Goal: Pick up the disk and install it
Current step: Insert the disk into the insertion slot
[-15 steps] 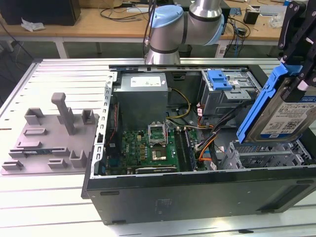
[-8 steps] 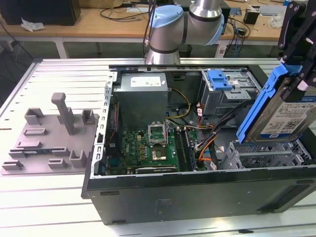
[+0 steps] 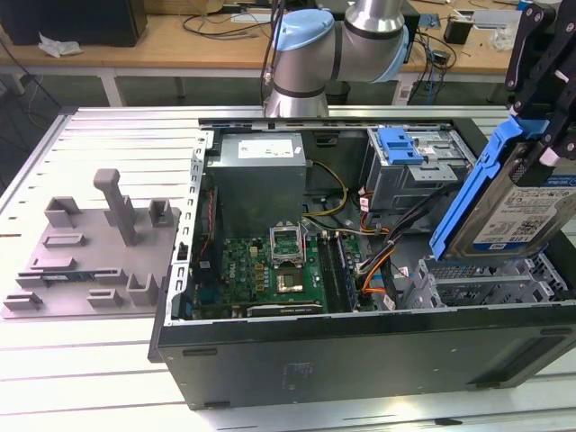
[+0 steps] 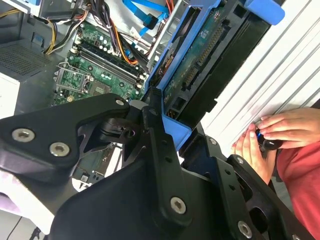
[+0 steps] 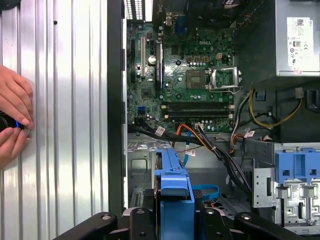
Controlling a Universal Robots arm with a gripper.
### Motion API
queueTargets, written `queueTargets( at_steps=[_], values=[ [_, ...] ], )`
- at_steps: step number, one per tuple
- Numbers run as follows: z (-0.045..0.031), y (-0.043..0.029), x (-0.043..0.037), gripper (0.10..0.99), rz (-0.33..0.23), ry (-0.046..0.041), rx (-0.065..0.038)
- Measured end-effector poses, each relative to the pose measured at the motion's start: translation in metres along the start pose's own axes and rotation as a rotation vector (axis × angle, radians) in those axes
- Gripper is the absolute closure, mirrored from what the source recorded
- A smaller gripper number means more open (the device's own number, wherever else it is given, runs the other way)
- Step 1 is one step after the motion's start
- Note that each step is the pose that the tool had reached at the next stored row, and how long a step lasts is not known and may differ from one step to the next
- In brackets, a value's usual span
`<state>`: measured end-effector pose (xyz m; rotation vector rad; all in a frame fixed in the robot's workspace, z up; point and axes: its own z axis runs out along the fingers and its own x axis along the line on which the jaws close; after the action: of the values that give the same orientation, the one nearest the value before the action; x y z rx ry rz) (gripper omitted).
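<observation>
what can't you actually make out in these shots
- Disk: one end is cut off by the exterior view's right edge.
- Slot in the cage below the disk: hidden by the disk and the pincer in the first wrist view.
- Whether the disk touches the cage: cannot tell in the exterior view.
- Small dark thing in a person's hands: mostly covered by them in both wrist views.

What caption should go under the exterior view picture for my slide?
The gripper holds the disk tilted above the open computer case.
</observation>
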<state>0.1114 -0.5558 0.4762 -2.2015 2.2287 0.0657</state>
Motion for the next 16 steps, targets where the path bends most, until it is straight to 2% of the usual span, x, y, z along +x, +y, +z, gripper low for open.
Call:
queueTargets(
  at_steps=[2,6,16],
  values=[
    [0.0001,-0.0001,0.0000,0.722,0.000,-0.0001,0.001],
    [0.0010,-0.0001,0.0001,0.722,0.000,-0.0003,0.011],
    [0.0012,-0.0018,0.0000,0.722,0.000,-0.0003,0.011]
  ],
)
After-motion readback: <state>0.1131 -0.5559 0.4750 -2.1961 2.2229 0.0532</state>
